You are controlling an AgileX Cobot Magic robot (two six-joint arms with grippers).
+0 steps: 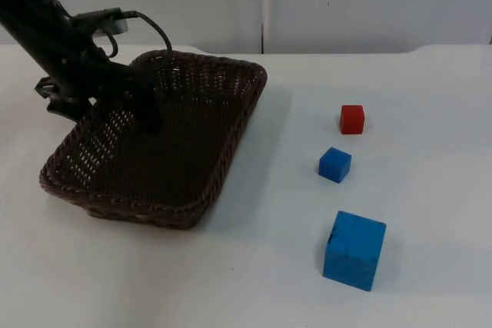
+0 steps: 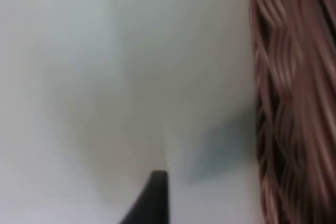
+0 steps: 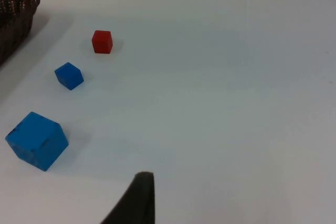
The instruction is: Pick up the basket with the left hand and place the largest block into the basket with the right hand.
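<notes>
The brown wicker basket (image 1: 223,151) stands on the left half of the white table. My left gripper (image 1: 144,109) reaches down over its far left rim into the basket, and the woven rim (image 2: 294,103) is very close in the left wrist view. The largest block, a big blue cube (image 1: 354,250) (image 3: 37,140), lies near the table's front on the right. My right gripper (image 3: 139,198) waits above the table to the right of the blocks, apart from all of them.
A small blue cube (image 1: 335,164) (image 3: 69,75) and a small red cube (image 1: 352,119) (image 3: 102,41) lie in a line behind the big one. The basket's corner (image 3: 16,14) appears in the right wrist view. The grey partition wall (image 1: 346,5) ends the table.
</notes>
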